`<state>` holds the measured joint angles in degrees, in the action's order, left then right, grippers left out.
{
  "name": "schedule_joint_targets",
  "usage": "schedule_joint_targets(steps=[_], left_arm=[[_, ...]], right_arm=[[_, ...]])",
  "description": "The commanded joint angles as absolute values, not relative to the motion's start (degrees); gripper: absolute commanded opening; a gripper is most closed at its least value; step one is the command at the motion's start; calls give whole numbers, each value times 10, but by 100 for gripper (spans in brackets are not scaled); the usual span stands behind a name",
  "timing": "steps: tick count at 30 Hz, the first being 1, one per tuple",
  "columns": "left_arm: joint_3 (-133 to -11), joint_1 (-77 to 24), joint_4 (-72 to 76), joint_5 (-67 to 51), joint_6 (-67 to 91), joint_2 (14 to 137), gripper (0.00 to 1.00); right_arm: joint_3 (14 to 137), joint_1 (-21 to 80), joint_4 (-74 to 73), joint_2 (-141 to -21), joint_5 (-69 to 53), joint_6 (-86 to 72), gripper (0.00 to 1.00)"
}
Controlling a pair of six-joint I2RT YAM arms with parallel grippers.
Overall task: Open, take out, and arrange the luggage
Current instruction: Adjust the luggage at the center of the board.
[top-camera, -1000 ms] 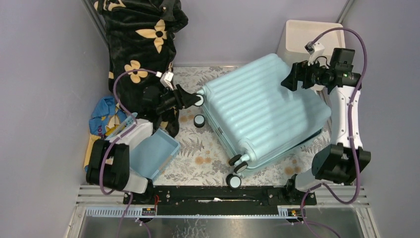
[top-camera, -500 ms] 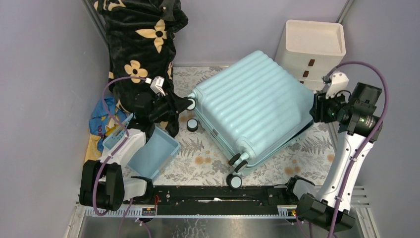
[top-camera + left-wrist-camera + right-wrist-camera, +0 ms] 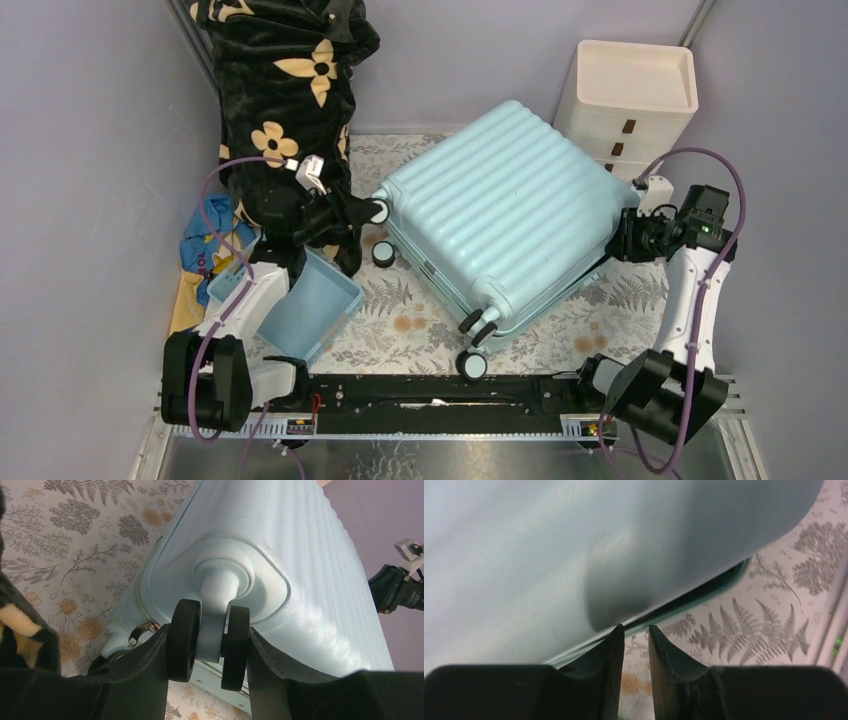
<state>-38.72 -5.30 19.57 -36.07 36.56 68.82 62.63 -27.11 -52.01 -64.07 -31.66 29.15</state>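
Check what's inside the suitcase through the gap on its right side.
Only a dark slit shows between the two shells of the suitcase, just past the right gripper. No lining or contents are visible; the ribbed upper shell covers everything inside.

The suitcase (image 3: 510, 215) is ribbed hard plastic, softly glossy. Its wheels (image 3: 184, 640) look matt black rubber. The eleven o'clock blanket (image 3: 290, 80) is plush.
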Motion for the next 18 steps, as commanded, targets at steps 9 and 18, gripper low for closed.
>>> schedule_joint_targets(steps=[9, 18], left_arm=[[-412, -22, 169, -369, 369, 654, 0], [-417, -64, 106, -405, 342, 644, 0]], right_arm=[[755, -201, -355, -785, -387, 178, 31], [930, -178, -405, -898, -375, 186, 33]])
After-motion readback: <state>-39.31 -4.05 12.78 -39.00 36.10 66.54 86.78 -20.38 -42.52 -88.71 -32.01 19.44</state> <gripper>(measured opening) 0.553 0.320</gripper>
